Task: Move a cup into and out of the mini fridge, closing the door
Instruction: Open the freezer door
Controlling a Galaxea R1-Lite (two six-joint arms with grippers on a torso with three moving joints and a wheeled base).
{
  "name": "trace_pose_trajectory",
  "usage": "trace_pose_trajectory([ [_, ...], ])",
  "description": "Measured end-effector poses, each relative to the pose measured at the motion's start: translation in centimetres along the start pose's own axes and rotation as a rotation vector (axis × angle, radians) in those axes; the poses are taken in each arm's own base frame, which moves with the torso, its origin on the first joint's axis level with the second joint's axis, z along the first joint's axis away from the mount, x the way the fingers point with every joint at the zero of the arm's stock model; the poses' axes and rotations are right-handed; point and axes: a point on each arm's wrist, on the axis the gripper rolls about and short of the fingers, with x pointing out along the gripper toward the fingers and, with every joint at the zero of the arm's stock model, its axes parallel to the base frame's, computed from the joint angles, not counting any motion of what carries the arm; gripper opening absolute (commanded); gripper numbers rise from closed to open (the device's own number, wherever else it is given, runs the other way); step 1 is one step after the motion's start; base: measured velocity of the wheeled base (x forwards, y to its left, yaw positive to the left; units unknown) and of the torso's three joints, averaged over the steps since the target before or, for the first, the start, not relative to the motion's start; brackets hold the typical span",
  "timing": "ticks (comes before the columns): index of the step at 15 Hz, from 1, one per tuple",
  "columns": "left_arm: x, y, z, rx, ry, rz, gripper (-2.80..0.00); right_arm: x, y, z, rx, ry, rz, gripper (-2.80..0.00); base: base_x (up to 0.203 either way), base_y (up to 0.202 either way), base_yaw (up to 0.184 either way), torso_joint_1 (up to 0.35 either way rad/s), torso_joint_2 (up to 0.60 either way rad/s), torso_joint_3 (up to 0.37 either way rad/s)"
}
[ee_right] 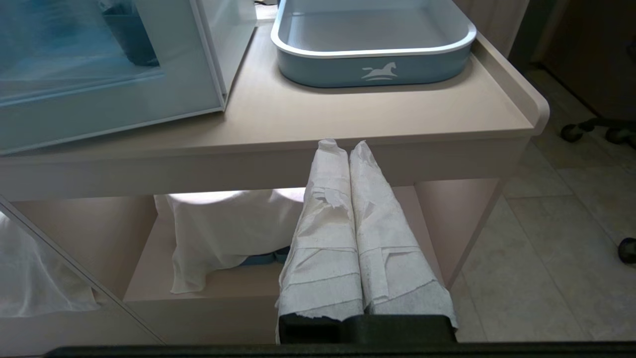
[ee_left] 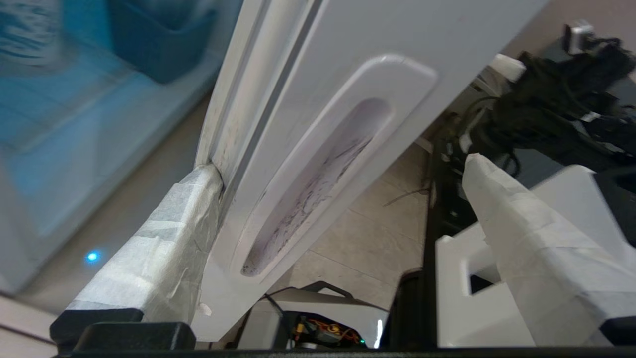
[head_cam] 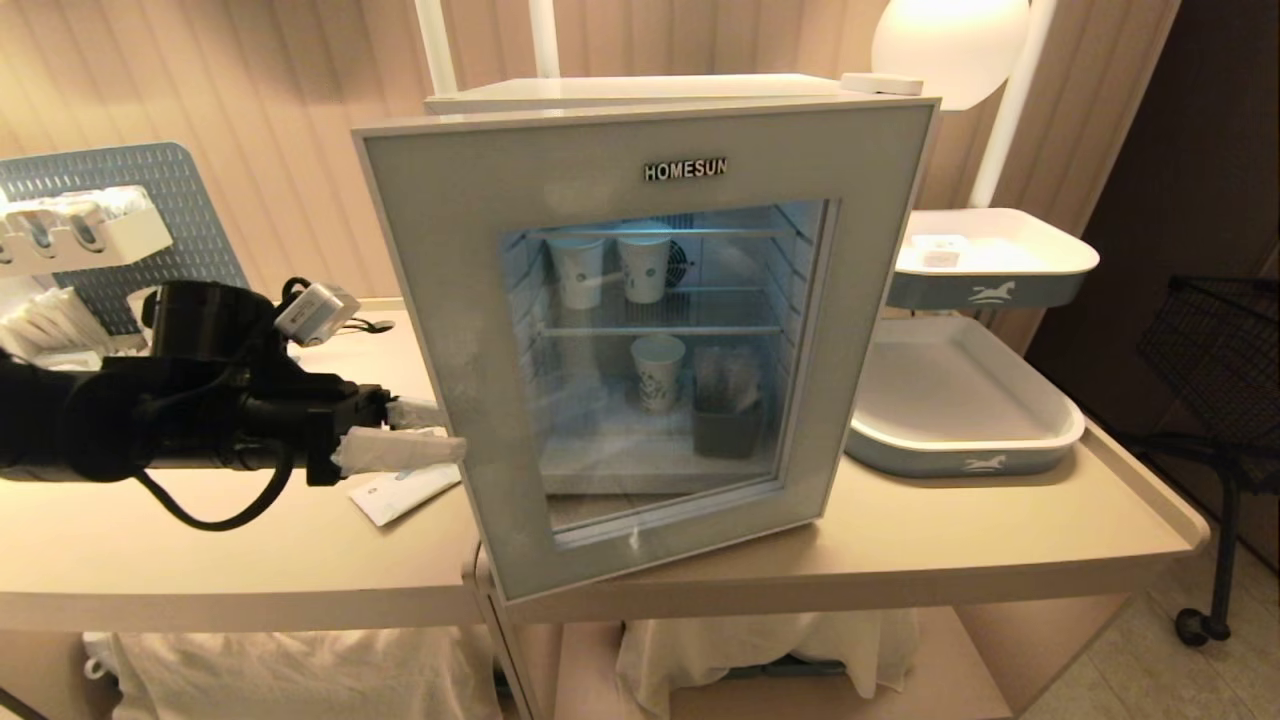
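The mini fridge [head_cam: 640, 92] stands on the beige table, and its door [head_cam: 440, 250], hinged on the right, hangs partly open with the free left edge swung out past the table front. My left gripper [head_cam: 450, 430] is open at that free edge. One taped finger [ee_left: 164, 238] rests against the door's inner side. The other finger [ee_left: 521, 228] stands clear on the outer side, with the recessed handle [ee_left: 318, 189] between them. My right gripper [ee_right: 343, 146] is shut and empty, parked low in front of the table edge. The cup is inside the fridge.
Inside the fridge are patterned paper cups [head_cam: 657, 370] and a dark bin [head_cam: 727, 428]. Two blue-and-white trays [head_cam: 960, 455] sit to the fridge's right. A white packet [head_cam: 400, 492] lies by the left arm. A pegboard rack [head_cam: 130, 200] stands back left, a black wire cart [head_cam: 1220, 350] far right.
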Motion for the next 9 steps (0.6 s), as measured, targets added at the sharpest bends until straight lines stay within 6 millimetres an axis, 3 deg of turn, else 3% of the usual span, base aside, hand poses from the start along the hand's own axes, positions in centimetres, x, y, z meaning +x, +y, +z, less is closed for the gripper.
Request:
trace_pose_trajectory([
  [3, -1.0, -3.4, -0.7, 0.0, -0.007, 0.016, 0.0, 0.0, 0.0, 0.0, 0.0, 0.0, -0.002, -2.8, 0.0, 0.0, 0.0, 0.0, 0.0, 0.0],
  [5, -2.8, -4.4, -0.8, -0.009, -0.03, 0.079, 0.0, 0.0, 0.0, 0.0, 0.0, 0.0, -0.001, -2.8, 0.0, 0.0, 0.0, 0.0, 0.0, 0.0],
  [7, -4.0, -3.7, -1.3, -0.04, -0.038, 0.146, 0.0, 0.0, 0.0, 0.0, 0.0, 0.0, -0.001, -2.8, 0.0, 0.0, 0.0, 0.0, 0.0, 0.0],
  [9, -4.6, -1.7, -1.8, -0.07, -0.027, 0.237, 0.0, 0.0, 0.0, 0.0, -0.001, 0.0, -0.001, -2.8, 0.0, 0.0, 0.0, 0.0, 0.0, 0.0],
])
